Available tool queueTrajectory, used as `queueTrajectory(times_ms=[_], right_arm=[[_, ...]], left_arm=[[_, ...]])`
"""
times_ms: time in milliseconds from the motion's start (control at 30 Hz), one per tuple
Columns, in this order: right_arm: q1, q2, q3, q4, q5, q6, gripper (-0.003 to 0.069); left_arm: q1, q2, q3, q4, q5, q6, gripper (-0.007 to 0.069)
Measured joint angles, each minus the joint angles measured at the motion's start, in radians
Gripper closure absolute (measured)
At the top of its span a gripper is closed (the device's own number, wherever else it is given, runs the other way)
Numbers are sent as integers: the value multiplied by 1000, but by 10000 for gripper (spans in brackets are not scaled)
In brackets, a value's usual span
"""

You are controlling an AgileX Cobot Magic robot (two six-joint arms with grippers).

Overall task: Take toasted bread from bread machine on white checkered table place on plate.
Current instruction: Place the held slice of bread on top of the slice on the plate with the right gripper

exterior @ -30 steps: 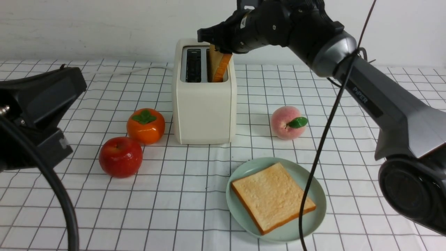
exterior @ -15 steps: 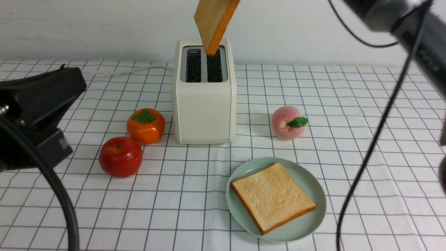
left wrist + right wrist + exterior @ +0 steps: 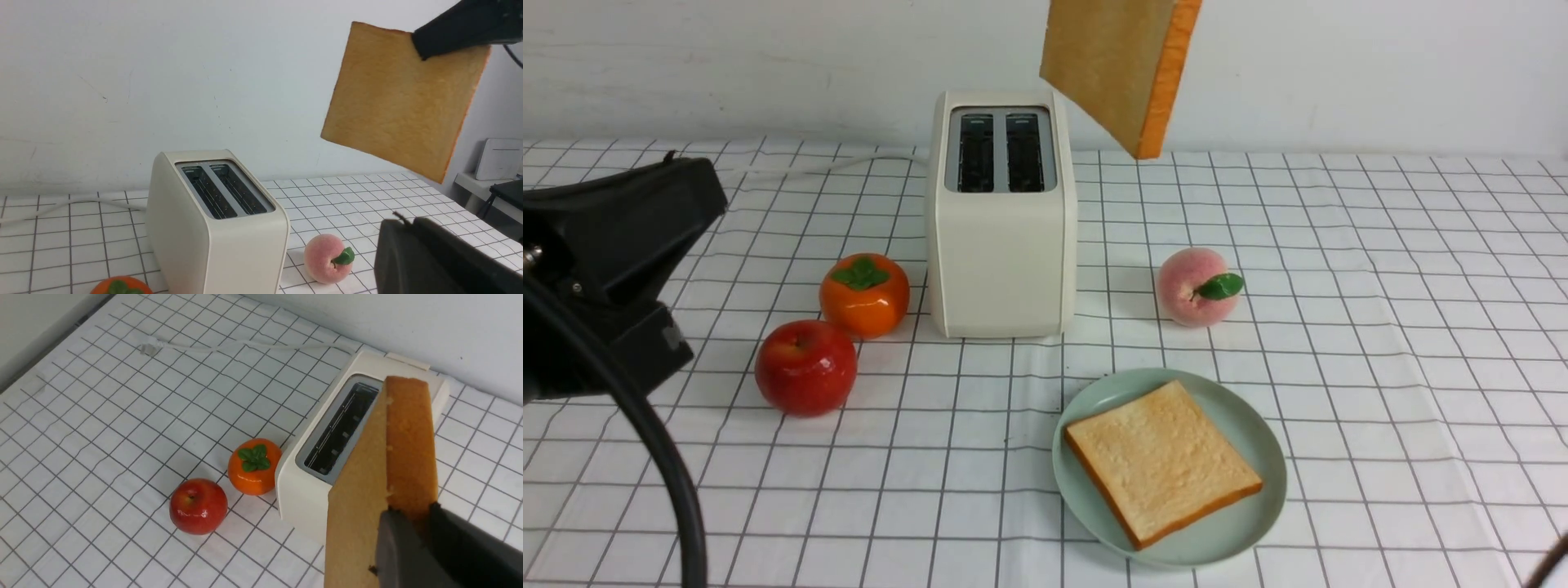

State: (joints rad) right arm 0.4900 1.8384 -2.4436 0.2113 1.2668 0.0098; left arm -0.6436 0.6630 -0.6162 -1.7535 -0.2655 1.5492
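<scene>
My right gripper [image 3: 410,510] is shut on one slice of toasted bread [image 3: 408,449] by its crust edge. The slice hangs tilted in the air above and just right of the bread machine [image 3: 1001,245], as the front view [image 3: 1119,65] and left wrist view [image 3: 400,118] show. Both dark slots are empty. The second slice [image 3: 1164,461] lies flat on the mint-green plate [image 3: 1262,523] in front of the bread machine on the white checkered table [image 3: 1380,327]. My left gripper [image 3: 408,222] is shut and empty, raised at the table's left side [image 3: 707,200].
An orange persimmon [image 3: 864,294] and a red apple [image 3: 805,367] sit left of the bread machine. A pink peach [image 3: 1196,287] sits to its right, behind the plate. The white cord [image 3: 849,163] runs back left. My left arm's black cable [image 3: 662,465] hangs at the front left.
My right gripper has lifted the slice out of the right slot, up and to the right. The arm has risen out of the front view. The left arm has not moved.
</scene>
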Motion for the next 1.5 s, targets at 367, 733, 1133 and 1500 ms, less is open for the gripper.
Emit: queueTrajectory(times_ms=[367,733,1133,1500], right_arm=[[-75,-614,1011,-85,-127,122,582],[-269,-575,1506,748,-523,-416,582],[-290,-374,1552,1306,-565,-938,582],[-290,-265,1552,1357,-566,-997,585]], left_arm=[[-1,0,1,0,100,0,603],[-1,0,58,12,361,0,603],[-1,0,175,29,464,0,603],[-1,0,257,31,396,0,603]])
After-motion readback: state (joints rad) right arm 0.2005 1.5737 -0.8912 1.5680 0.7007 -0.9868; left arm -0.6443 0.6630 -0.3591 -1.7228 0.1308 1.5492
